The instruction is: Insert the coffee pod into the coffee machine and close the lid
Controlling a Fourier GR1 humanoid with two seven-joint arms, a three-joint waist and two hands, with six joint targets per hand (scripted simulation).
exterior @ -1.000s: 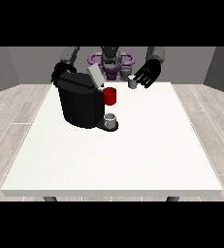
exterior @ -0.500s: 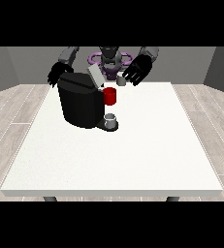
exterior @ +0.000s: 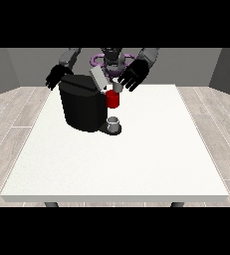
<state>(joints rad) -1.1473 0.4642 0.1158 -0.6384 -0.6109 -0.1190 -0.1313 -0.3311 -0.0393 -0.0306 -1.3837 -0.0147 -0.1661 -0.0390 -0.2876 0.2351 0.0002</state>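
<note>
A large white rectangular table (exterior: 116, 159) fills most of the front view, standing on a pale wood-plank floor (exterior: 213, 124) with grey walls behind. Towards the table's far left sits the bulky black coffee machine (exterior: 81, 105), a rounded dark block with a red front section (exterior: 113, 100) facing the view's right. Its grey lid (exterior: 98, 78) stands raised and tilted, open above the machine's top. Below the red part, a small grey cup (exterior: 114, 122) rests on the machine's drip base.

The robot's grey torso with a purple ring (exterior: 111, 61) shows at the far edge of the table. The black hand at the view's right (exterior: 134, 75) hangs over the machine's front, just above the red section; its fingers spread downwards, and a small pale grey coffee pod (exterior: 117, 87) sits right beneath them, touching or nearly touching the fingertips. Whether those fingers pinch the pod or only rest beside it cannot be told. The pod is a little cylinder, light grey, just above the machine's red front and beside the lower end of the raised lid.

The black hand at the view's left (exterior: 58, 76) hovers behind the machine's far upper corner, its fingers hanging loosely apart and holding nothing.
</note>
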